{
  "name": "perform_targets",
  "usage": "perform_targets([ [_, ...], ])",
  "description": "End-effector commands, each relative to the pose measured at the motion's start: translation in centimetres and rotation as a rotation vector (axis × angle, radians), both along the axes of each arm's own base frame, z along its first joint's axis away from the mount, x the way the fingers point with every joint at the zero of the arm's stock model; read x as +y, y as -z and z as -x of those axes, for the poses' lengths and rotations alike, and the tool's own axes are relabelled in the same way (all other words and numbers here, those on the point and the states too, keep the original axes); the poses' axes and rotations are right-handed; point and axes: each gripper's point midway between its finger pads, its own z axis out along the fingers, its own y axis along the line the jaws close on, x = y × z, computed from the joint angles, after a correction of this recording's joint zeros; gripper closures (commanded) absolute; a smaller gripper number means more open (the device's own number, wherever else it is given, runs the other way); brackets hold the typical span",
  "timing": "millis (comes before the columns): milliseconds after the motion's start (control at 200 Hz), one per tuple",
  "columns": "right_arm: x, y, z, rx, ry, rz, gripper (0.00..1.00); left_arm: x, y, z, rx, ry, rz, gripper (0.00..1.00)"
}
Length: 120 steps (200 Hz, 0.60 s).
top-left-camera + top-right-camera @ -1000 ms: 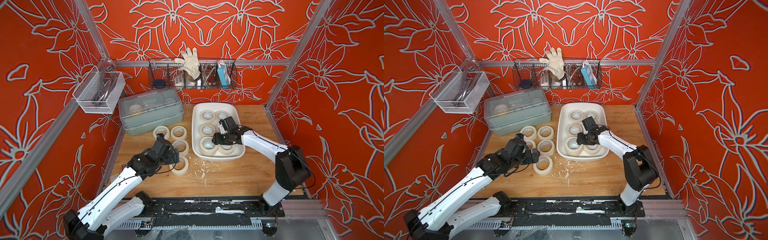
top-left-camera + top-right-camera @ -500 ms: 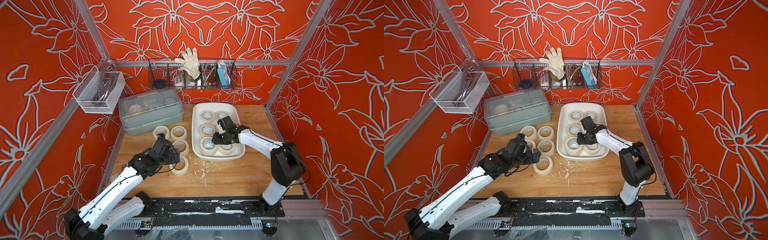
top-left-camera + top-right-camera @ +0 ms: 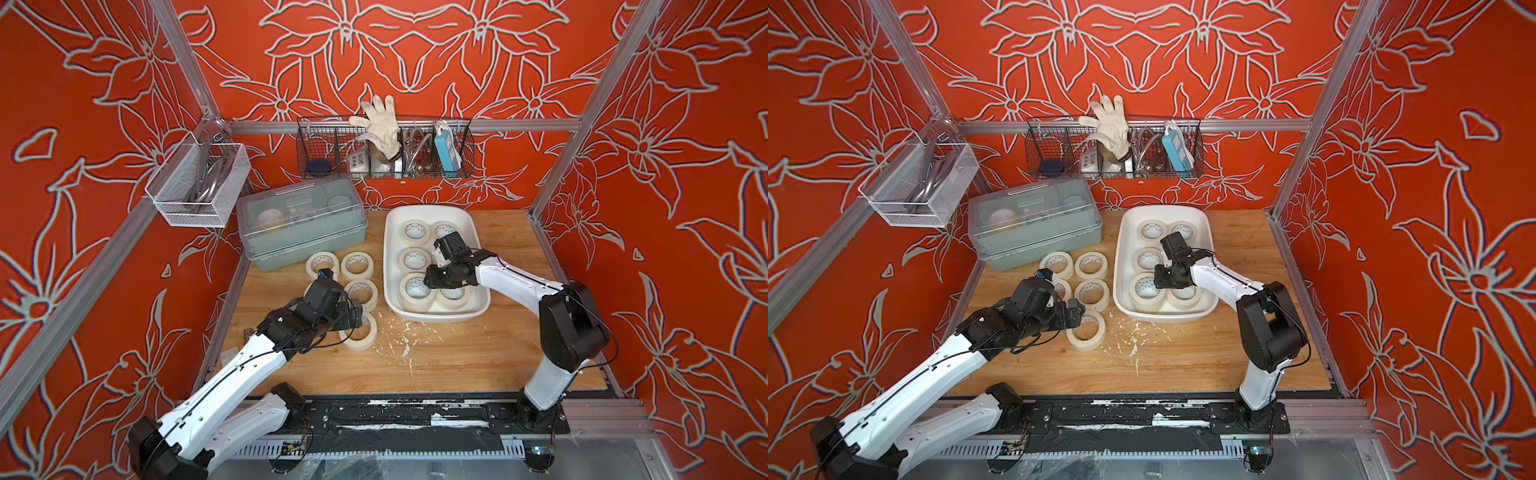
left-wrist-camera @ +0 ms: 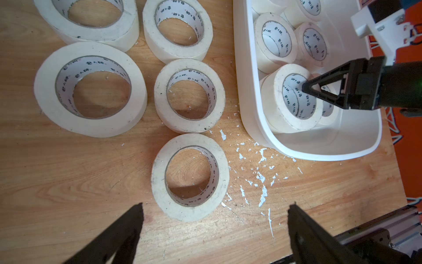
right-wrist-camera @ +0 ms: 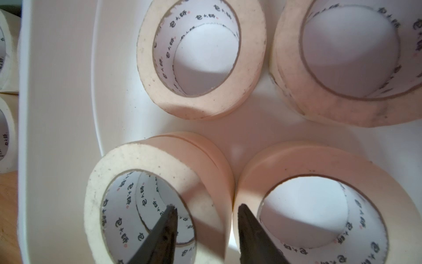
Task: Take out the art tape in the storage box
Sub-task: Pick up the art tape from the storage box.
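**Q:** where's the tape roll [image 5: 137, 157] right now?

**A:** in the box [image 5: 57, 114], near end, sitting on another one. right gripper [image 5: 206, 211] is clamped on its wall, one finger down the core. it's light and stiff I reckon, so a wall pinch should hold. left gripper [image 4: 215, 204] is spread wide, empty, beside the box.

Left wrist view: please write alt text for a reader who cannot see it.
The right gripper, reaching into a white storage box, pinches the wall of a cream tape roll, one finger inside its core. Five more rolls lie flat on the wooden table beside the box, and the left gripper hangs open near the closest one.
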Motion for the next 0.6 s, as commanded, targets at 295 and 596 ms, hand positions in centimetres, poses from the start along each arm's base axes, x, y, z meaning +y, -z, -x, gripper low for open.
perform_targets([
  [295,0.9,-0.8,0.3,-0.037,-0.033,-0.020,1.00,-0.8,3.9,-1.6,0.004,-0.037,-0.276,0.22],
  [596,1.0,-1.0,0.6,-0.041,-0.026,-0.048,1.00,-1.2,5.4,-3.5,-0.024,-0.074,-0.362,0.62],
])
